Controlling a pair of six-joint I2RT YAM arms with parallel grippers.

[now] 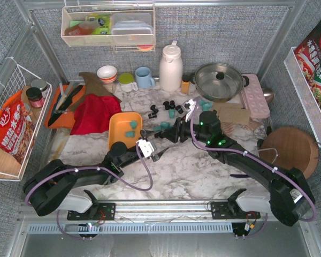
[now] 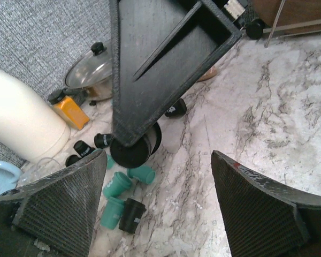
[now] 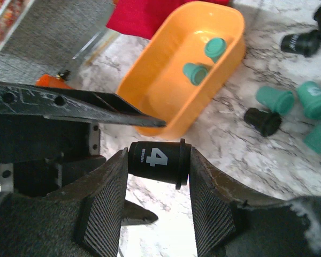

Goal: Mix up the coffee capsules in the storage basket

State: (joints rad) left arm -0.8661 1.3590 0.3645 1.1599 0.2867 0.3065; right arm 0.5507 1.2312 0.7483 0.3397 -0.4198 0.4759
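The orange storage basket [image 1: 117, 140] [image 3: 166, 91] lies left of centre on the marble table with two teal coffee capsules [image 3: 195, 72] in it. My right gripper [image 3: 159, 163] [image 1: 160, 135] hovers just right of the basket, shut on a black capsule marked "4" [image 3: 159, 162] that lies sideways between its pads. The same capsule [image 2: 129, 152] shows in the left wrist view. My left gripper [image 2: 158, 209] [image 1: 159, 154] is open and empty, well above the table just in front of the right one. Loose teal capsules [image 2: 117, 184] and black capsules [image 2: 131, 214] lie on the marble.
More capsules [image 1: 168, 106] are scattered behind the grippers. A white thermos [image 1: 170, 67], a lidded pan [image 1: 219, 81], a blue mug [image 1: 144, 77] and a black-capped orange bottle [image 2: 69, 110] stand at the back. A red cloth [image 1: 96, 112] lies left of the basket, a round wooden board [image 1: 291, 150] at the right.
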